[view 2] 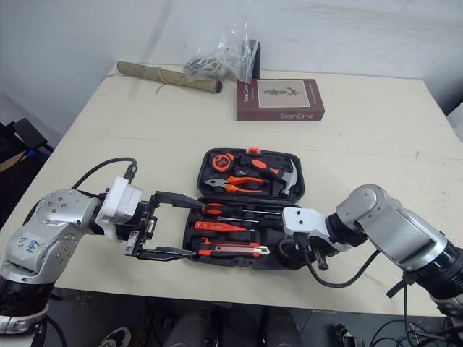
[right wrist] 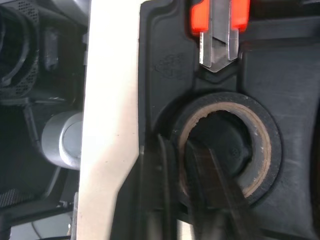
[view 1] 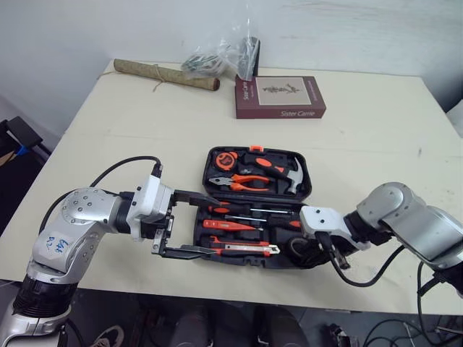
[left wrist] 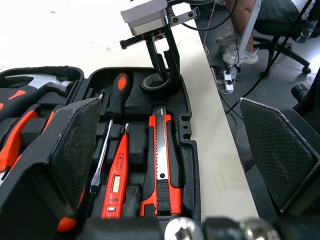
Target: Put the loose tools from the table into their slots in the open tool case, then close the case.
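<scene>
The black tool case [view 1: 215, 154] lies open near the table's front edge. In its slots lie a hammer [view 1: 291, 173], orange pliers [view 1: 242, 182], screwdrivers [view 1: 246, 210] and an orange utility knife [left wrist: 161, 165]. My left gripper [view 1: 197, 225] is open and level with the case's left end, one finger [view 1: 194, 196] over the tray and the other [view 1: 182, 251] along its front edge. My right gripper [view 1: 318, 251] is at the case's right front corner. Its fingers [right wrist: 161, 192] are shut on the wall of a black tape roll [right wrist: 260, 150], one inside and one outside, with the roll sitting in its round slot.
A maroon book [view 1: 279, 97] lies at the back of the table. A rolled brown bundle [view 1: 165, 74] and a clear plastic bag [view 1: 224, 56] lie at the back left. The table's front edge [view 1: 239, 288] runs just below the case.
</scene>
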`<state>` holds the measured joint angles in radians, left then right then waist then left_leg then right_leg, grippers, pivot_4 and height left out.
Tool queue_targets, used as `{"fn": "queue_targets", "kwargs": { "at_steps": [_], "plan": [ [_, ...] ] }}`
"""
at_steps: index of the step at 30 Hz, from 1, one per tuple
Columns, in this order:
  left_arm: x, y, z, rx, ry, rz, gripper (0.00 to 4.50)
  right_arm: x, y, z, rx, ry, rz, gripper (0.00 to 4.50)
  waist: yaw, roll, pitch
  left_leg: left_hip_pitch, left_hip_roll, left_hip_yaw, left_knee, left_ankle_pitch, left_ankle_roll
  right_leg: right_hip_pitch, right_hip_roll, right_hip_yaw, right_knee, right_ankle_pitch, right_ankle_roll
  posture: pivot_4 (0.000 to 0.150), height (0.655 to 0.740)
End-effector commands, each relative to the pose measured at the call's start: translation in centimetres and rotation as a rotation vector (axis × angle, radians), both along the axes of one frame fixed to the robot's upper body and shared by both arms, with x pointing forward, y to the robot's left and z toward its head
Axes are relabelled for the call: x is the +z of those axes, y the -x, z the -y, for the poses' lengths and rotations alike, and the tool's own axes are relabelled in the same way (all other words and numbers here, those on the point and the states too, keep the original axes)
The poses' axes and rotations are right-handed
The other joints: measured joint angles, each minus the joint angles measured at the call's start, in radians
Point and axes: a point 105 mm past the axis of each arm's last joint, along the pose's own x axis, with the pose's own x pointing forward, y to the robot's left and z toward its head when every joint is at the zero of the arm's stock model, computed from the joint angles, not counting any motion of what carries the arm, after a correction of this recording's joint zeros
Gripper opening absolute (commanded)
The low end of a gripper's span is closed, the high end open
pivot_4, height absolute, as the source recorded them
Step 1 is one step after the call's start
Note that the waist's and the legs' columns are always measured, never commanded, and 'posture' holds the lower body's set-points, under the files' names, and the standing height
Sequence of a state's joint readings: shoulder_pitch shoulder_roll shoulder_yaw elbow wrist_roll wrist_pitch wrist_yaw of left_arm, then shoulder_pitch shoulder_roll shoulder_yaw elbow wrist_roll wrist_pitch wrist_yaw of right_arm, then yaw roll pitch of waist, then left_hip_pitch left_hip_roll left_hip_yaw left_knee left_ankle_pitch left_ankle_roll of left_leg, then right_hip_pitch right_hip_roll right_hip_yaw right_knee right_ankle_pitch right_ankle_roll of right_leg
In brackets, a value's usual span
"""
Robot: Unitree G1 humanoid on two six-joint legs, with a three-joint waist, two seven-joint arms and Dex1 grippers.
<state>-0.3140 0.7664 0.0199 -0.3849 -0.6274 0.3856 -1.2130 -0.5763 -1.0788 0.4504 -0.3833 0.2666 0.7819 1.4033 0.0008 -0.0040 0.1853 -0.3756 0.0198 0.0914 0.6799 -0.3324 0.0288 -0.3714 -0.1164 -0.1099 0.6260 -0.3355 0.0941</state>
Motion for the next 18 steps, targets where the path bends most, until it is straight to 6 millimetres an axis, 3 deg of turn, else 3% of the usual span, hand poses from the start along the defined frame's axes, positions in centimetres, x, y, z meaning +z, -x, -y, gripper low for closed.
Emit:
{"fn": "queue_targets", "kwargs": {
  "at_steps": [1,2,5,8,10,11,16,18],
  "plan": [
    [0.6,0.5,0.0,-0.013,0.006,0.029,4.5,1.3,0.4,0.1,0.052,-0.072,-0.006,2.71,0.0,0.0,0.0,0.0,0.0,0.0,0.0,0.0,0.0,0.0,0.0,0.0,0.0,0.0,0.0,0.15,0.74],
    [0.6,0.5,0.0,-0.01,0.006,0.028,4.5,2.5,0.9,-0.2,0.086,-0.144,-0.04,3.15,0.0,0.0,0.0,0.0,0.0,0.0,-0.001,0.0,0.0,0.0,0.0,0.0,0.0,0.0,0.0,0.15,0.74],
    [0.4,0.6,-0.2,-0.002,0.006,0.026,4.5,5.0,1.5,0.1,0.105,-0.288,-0.098,3.15,-0.001,0.001,0.002,-0.001,0.0,0.0,0.0,-0.001,0.001,0.0,0.0,0.0,0.0,0.0,0.0,0.15,0.74],
    [0.4,0.5,-0.3,0.009,0.006,0.026,4.5,5.7,1.5,-0.1,0.113,-0.439,-0.11,3.15,-0.002,0.001,0.001,-0.001,0.0,0.0,0.0,-0.001,0.001,0.0,0.0,0.0,0.0,0.0,0.0,0.15,0.74],
    [0.4,0.5,-0.4,0.017,0.007,0.031,4.5,5.8,1.6,-0.8,0.134,-0.577,-0.1,2.66,-0.001,0.0,0.001,0.0,0.0,0.0,0.0,-0.001,0.001,0.001,0.0,-0.001,0.0,0.0,0.0,0.15,0.74],
    [0.4,0.4,-0.3,0.018,0.008,0.033,4.5,4.9,1.5,-0.8,0.131,-0.587,-0.074,2.31,-0.001,0.0,0.001,0.0,0.001,0.0,0.0,-0.001,0.001,0.001,0.0,-0.001,0.0,0.0,0.0,0.15,0.74],
    [0.4,0.4,-0.5,0.026,0.004,0.019,4.5,1.2,0.7,-1.1,0.091,-0.603,0.033,0.06,0.001,0.0,0.002,0.0,0.0,0.0,0.001,-0.001,0.002,0.002,0.0,-0.001,0.001,0.0,0.001,0.15,0.74],
    [0.3,0.3,-0.7,0.033,0.001,0.018,4.5,-0.1,0.2,-0.8,0.087,-0.583,0.076,0.06,0.0,0.001,0.002,0.0,-0.001,0.001,0.001,-0.001,0.002,0.002,0.0,0.0,0.001,0.001,0.001,0.15,0.74]
  ]
}}
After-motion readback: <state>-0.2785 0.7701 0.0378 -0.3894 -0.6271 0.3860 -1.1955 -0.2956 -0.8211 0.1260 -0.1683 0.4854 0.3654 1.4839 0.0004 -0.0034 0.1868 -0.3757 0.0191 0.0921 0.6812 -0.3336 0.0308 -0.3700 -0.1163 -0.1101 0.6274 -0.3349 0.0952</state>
